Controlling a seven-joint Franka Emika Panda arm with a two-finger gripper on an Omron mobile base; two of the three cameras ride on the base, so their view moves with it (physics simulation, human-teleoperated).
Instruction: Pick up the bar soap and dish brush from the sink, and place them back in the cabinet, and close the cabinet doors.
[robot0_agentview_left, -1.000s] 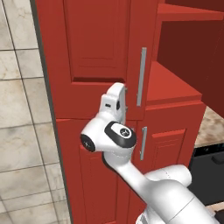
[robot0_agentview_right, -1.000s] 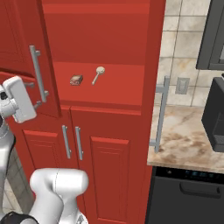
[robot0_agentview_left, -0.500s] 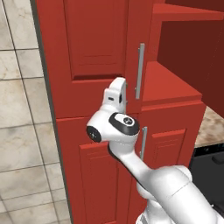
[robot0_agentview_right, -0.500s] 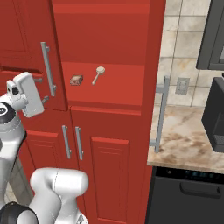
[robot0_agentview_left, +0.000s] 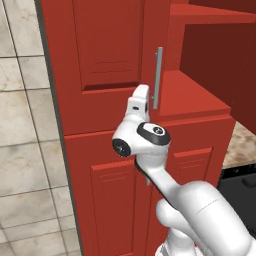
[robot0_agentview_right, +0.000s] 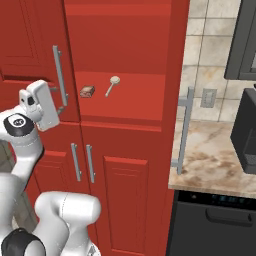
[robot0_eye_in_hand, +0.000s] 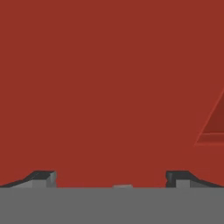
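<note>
While the left base view hides the shelf behind the left cabinet door (robot0_agentview_left: 105, 60), the right base view shows the bar soap (robot0_agentview_right: 87, 91) and dish brush (robot0_agentview_right: 113, 84) there. The gripper (robot0_eye_in_hand: 111, 178), fingertips wide apart, seemingly empty, faces red panel.

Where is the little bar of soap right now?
In the right base view, the bar soap lies on a red cabinet shelf, left of the dish brush.

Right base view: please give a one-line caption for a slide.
Bar soap and dish brush on the cabinet shelf.
</note>
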